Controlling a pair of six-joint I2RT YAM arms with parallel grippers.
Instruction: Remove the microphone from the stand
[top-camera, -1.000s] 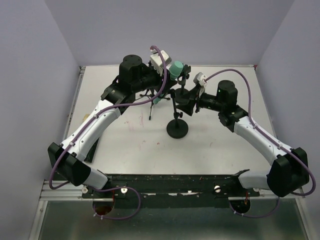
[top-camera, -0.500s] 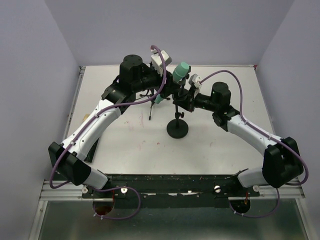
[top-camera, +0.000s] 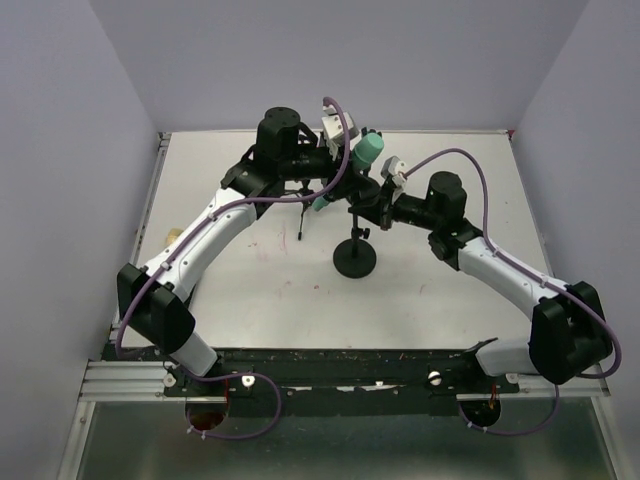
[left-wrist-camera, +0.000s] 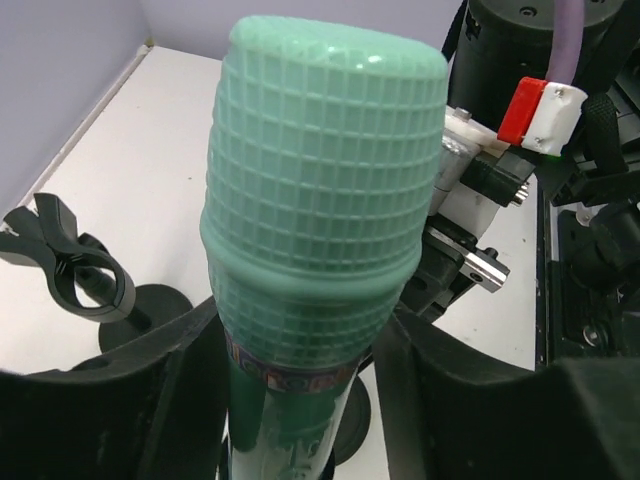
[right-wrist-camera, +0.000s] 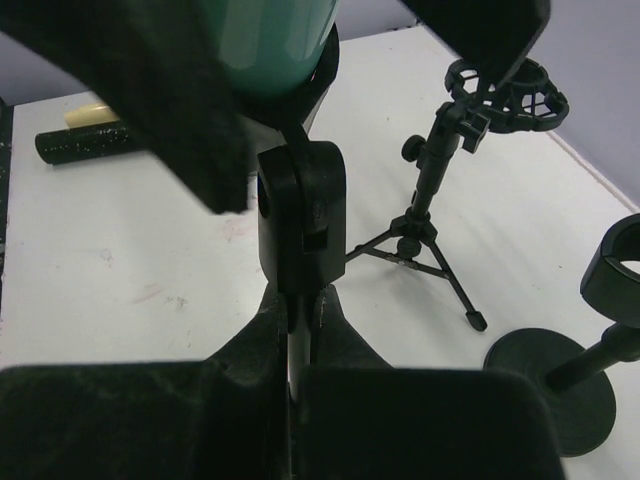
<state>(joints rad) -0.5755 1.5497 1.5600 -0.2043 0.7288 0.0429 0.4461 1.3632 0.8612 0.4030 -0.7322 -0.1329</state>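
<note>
The microphone (top-camera: 368, 150) has a mint-green grille head and sits tilted in the clip of a black stand with a round base (top-camera: 355, 258). My left gripper (top-camera: 352, 162) comes in from the left. In the left wrist view its fingers (left-wrist-camera: 190, 350) are closing on both sides of the microphone (left-wrist-camera: 325, 200) just under the head. My right gripper (top-camera: 369, 207) is shut on the stand's thin pole (right-wrist-camera: 301, 345), right below the clip joint (right-wrist-camera: 300, 215). The microphone's green body (right-wrist-camera: 275, 40) shows above that joint.
A small black tripod stand (right-wrist-camera: 425, 235) with a shock mount (right-wrist-camera: 500, 95) stands behind. Another round-base stand (right-wrist-camera: 560, 395) with an open ring clip stands behind too. A black tube (right-wrist-camera: 85, 140) lies far left.
My right gripper shut on the stand's pole. The left arm shifted right, and the microphone head moved right with it.
</note>
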